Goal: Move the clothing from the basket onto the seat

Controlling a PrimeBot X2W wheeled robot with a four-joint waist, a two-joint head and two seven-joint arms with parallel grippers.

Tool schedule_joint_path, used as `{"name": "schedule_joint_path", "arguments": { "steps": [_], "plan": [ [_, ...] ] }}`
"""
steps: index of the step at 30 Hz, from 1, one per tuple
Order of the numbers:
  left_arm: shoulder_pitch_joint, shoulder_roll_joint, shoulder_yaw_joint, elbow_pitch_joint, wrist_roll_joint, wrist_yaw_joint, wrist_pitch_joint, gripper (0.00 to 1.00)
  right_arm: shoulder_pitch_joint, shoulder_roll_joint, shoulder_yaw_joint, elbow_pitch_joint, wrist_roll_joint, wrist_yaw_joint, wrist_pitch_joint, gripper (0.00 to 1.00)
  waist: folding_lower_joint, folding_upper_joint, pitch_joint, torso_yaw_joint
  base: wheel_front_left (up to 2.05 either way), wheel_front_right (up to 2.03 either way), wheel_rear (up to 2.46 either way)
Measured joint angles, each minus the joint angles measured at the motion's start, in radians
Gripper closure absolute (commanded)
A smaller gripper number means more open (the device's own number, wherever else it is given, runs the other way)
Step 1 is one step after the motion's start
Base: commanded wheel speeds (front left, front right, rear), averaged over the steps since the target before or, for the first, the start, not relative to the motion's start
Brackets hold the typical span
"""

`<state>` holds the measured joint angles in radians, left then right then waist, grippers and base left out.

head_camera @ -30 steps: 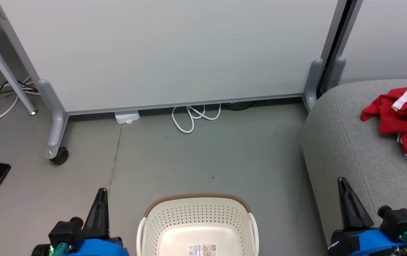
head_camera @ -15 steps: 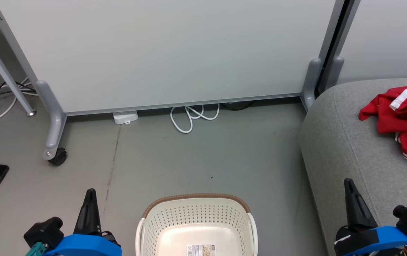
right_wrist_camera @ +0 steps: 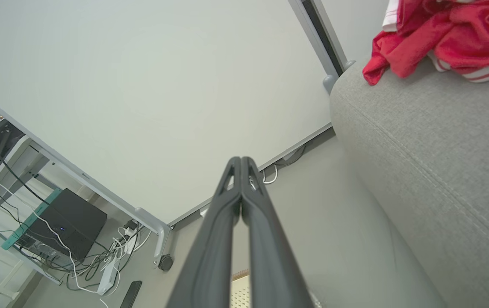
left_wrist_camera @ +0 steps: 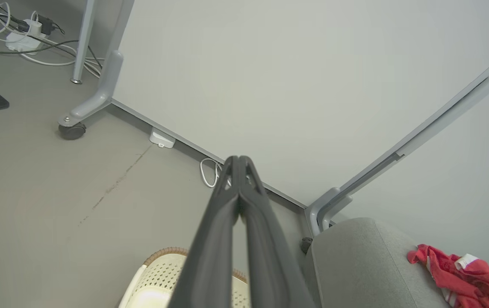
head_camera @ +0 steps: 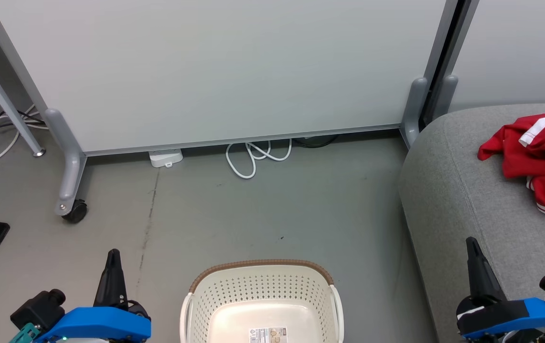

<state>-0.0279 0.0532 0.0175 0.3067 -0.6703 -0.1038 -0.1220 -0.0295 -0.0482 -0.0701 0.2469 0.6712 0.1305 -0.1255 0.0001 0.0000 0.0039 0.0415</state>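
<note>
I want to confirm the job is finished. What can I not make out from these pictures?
Clothing: cut by the head view's right edge; garment count unclear.
Basket: near part below the head view's bottom edge; partly behind the left tool in the left wrist view.
Label: print too small.

- A paper label sits on the inner base of the basket; its print is too small to read.
- No text can be read anywhere.

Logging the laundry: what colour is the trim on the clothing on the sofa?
White stripes on the bright red clothing, clearest in the right wrist view.
</note>
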Motion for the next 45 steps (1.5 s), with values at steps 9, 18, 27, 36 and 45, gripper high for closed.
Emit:
{"name": "schedule_joint_path", "arguments": {
  "steps": [9,18,27,36,45],
  "plan": [
    [-0.012,-0.001,0.011,-0.008,-0.127,-0.003,0.034,1.0,-0.01,0.0,-0.005,0.0,0.127,0.0,0.032,1.0,0.0,0.0,0.0,-0.004,0.0,0.0,0.0],
    [-0.02,-0.001,0.025,-0.016,-0.244,-0.006,0.06,1.0,-0.02,0.0,-0.011,0.0,0.244,0.0,0.063,1.0,0.0,0.0,0.0,-0.008,0.0,0.0,0.0],
    [-0.028,-0.001,0.035,-0.022,-0.351,-0.009,0.087,1.0,-0.024,0.0,-0.016,0.0,0.349,0.0,0.09,1.0,0.0,0.0,0.0,-0.012,0.0,0.0,0.0],
    [-0.036,-0.001,0.044,-0.029,-0.448,-0.011,0.113,1.0,-0.036,0.0,-0.02,0.0,0.446,0.0,0.115,1.0,-0.0001,0.0,0.0,-0.016,0.0,0.0,0.0],
    [-0.042,-0.002,0.055,-0.034,-0.539,-0.012,0.137,1.0,-0.04,0.0,-0.025,0.0,0.538,0.0,0.135,1.0,-0.0001,0.0,0.0,-0.02,0.0,0.0,0.0]
  ]
}}
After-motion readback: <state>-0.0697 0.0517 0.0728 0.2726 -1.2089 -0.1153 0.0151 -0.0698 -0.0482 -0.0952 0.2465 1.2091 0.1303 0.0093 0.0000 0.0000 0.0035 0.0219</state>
